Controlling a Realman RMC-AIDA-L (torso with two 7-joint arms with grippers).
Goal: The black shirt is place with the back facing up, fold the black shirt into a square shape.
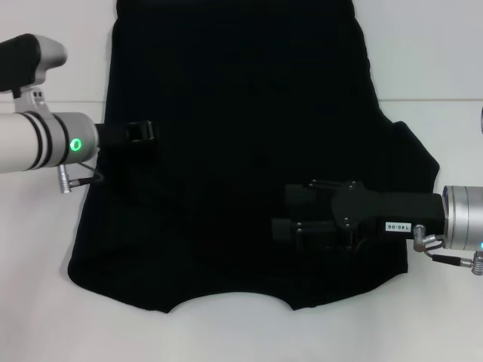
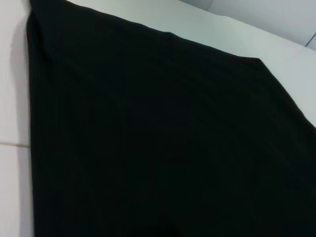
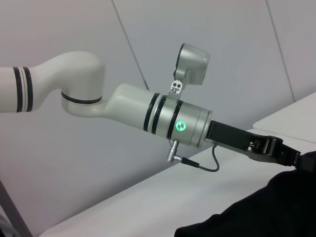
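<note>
Head view: left gripper (image 1: 139,133) lower than right gripper (image 1: 290,215) over the black shirt (image 1: 234,98), finger states unclear.

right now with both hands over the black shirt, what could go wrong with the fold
1. The black shirt lies lopsided: the right sleeve sticks out and the left does not, so a fold from here may come out skewed rather than square.
2. The right hand is over the middle of the cloth, not an edge, so it might pinch and bunch it.
3. The left hand is black on black, so its grip is hard to check.
</note>
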